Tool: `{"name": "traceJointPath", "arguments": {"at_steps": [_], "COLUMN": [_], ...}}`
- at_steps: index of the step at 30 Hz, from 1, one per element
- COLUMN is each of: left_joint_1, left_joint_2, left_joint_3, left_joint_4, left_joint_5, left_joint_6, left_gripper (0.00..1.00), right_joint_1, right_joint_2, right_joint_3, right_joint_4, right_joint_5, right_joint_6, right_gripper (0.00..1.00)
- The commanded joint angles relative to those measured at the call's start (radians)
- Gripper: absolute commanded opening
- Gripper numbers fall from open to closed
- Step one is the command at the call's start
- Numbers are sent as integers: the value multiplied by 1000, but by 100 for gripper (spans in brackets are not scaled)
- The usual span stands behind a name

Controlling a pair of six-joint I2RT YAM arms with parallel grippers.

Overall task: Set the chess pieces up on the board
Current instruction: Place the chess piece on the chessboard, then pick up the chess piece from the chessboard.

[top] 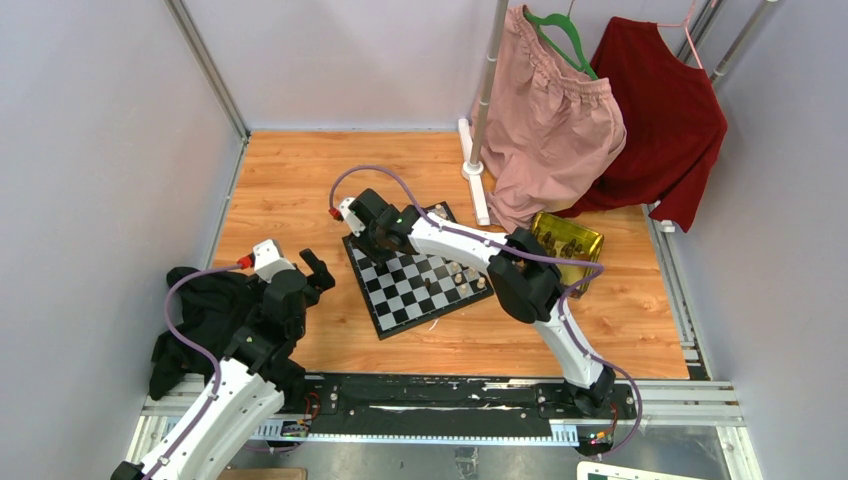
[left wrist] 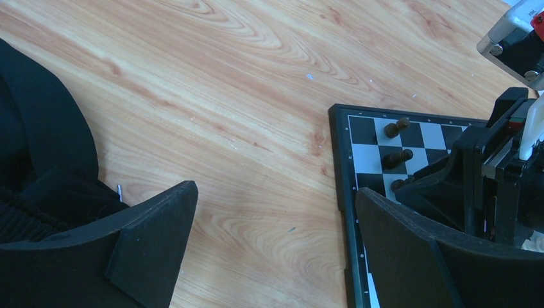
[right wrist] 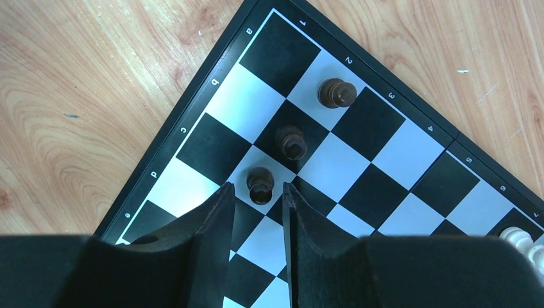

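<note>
The board [top: 420,282] lies tilted on the wooden table; it also shows in the left wrist view [left wrist: 340,168] and the right wrist view [right wrist: 385,173]. Three dark chess pieces [right wrist: 291,141] stand in a diagonal row near its corner, also seen from the left wrist [left wrist: 398,157]. My right gripper [right wrist: 256,190] is over that corner [top: 368,236], its jaws a little apart, with the nearest dark pawn [right wrist: 260,185] standing between the fingertips with a thin gap on each side. My left gripper [left wrist: 276,192] is wide open and empty over bare wood left of the board [top: 315,272].
A gold tray [top: 567,245] holding dark pieces sits right of the board. Cream pieces [top: 465,280] stand on the board's right side. A black cloth [top: 200,320] lies at the left. A pink garment [top: 545,110] and a red one [top: 665,110] hang on a rack behind.
</note>
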Motion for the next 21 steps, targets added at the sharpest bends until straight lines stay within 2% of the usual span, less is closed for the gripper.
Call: {"name": "traceJointPath", "arguments": {"at_steps": [1,9,21], "left_joint_1": [-6,-6,-6], "left_joint_2": [-5,-4,11], "left_joint_3": [-5,1,-1], "left_joint_4": [16,4,7], "left_joint_5": [-16,-24,-24], "left_joint_6": [-4,0,0], "left_gripper": [100,100,100], "right_joint_1": [-11,3,11], "right_joint_2": [-9,-110,-401], "right_joint_3": [0,-85,-463], "right_joint_4": [-20,-18,89], "right_joint_5": [-17,-7,100], "right_joint_6": [-16,-8,65], "right_gripper": [38,38,39]}}
